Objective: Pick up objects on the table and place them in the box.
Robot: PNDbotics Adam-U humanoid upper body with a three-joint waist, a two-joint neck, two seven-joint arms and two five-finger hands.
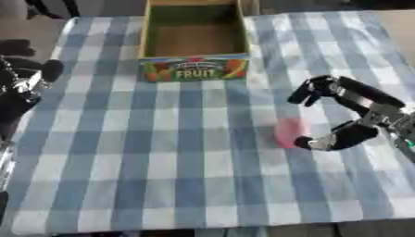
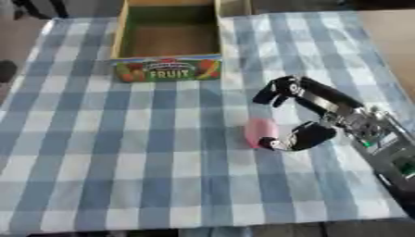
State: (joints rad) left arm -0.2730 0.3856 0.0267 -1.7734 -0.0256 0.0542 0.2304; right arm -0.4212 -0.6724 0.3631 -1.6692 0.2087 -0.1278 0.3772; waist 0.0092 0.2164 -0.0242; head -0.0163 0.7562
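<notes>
A small pink object [image 2: 261,132] lies on the blue and white checked cloth, right of centre; its shape is blurred. My right hand [image 2: 336,111] comes in from the right and is open around it: the fingers [image 2: 279,90] reach past it on the far side, and the thumb [image 2: 296,138] is above the cloth at its near right edge. The cardboard box [image 1: 193,68] with a FRUIT label stands at the far edge, open on top and with nothing inside. Only a dark part of my left hand [image 1: 24,81] shows at the left edge.
The checked cloth [image 1: 162,152] covers the whole table down to its front edge. The cloth between the box and the pink object is bare. A bare wooden strip [image 2: 397,28] shows at the far right.
</notes>
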